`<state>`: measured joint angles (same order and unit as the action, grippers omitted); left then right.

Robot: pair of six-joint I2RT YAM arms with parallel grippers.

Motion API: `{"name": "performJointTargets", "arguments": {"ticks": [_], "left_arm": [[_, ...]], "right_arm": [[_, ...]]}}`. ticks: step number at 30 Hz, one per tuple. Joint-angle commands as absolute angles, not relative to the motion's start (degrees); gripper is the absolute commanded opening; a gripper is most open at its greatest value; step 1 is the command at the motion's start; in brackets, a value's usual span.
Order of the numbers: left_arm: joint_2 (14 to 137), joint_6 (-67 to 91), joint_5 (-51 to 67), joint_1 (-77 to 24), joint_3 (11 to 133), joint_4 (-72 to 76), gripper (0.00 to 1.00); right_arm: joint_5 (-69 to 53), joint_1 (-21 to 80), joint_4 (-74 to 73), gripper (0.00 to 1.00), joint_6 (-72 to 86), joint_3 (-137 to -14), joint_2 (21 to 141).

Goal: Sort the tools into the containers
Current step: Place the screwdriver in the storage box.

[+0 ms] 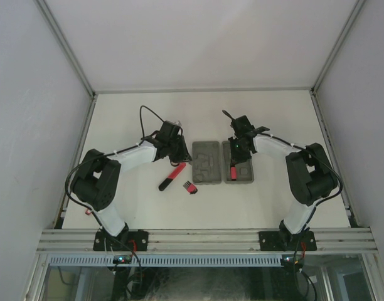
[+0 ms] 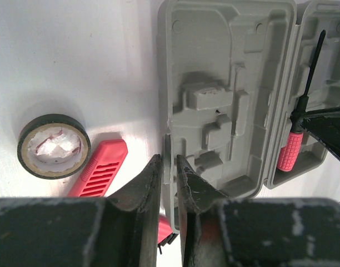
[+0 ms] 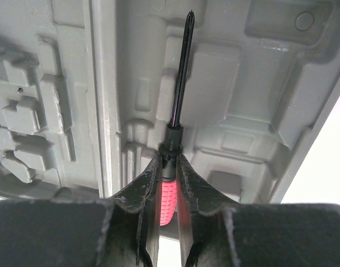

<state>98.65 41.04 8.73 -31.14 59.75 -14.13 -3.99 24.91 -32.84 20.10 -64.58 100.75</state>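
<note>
**Screwdriver (image 3: 180,83) gripped over case (image 3: 259,111)**

Right gripper (image 3: 169,161) is clamped where the red handle meets the shaft, with the screwdriver lying along the case's right half; contact with the case cannot be told. It looks light, stiff and thin, and the ribbed handle is probably the surest hold. Left gripper (image 2: 169,161) pinches the case's left rim. Only the left wrist view shows the ring (image 2: 53,146) beside a red tool (image 2: 100,169). The top view adds the hex keys (image 1: 190,186).
</note>
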Motion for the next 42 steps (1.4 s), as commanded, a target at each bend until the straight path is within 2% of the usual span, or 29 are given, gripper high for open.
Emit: {"name": "performJointTargets", "arguments": {"ticks": [1,12,17,30,38,42], "left_arm": [[96.06,41.56,8.92,-31.47,58.89,-12.88,0.2],[96.82,41.57,9.31,-31.49,59.06,-12.48,0.2],[97.41,41.58,9.89,-31.49,59.37,-11.92,0.18],[98.86,40.22,10.76,-32.39,61.37,-12.46,0.01],[99.59,39.98,11.07,-32.43,62.01,-12.8,0.0],[99.54,39.78,11.18,-32.43,62.22,-12.98,0.0]], "right_arm": [[-2.87,25.32,-32.79,0.12,19.57,-65.72,102.62],[-2.91,25.4,-36.42,0.06,18.74,-68.03,107.15],[-3.28,25.64,-38.37,0.0,18.39,-68.87,110.5],[-4.99,27.04,-41.51,0.0,17.8,-69.3,119.76],[-4.22,27.9,-43.01,0.0,17.84,-69.26,123.11],[-3.93,27.76,-41.71,0.0,18.57,-68.35,121.03]]}}
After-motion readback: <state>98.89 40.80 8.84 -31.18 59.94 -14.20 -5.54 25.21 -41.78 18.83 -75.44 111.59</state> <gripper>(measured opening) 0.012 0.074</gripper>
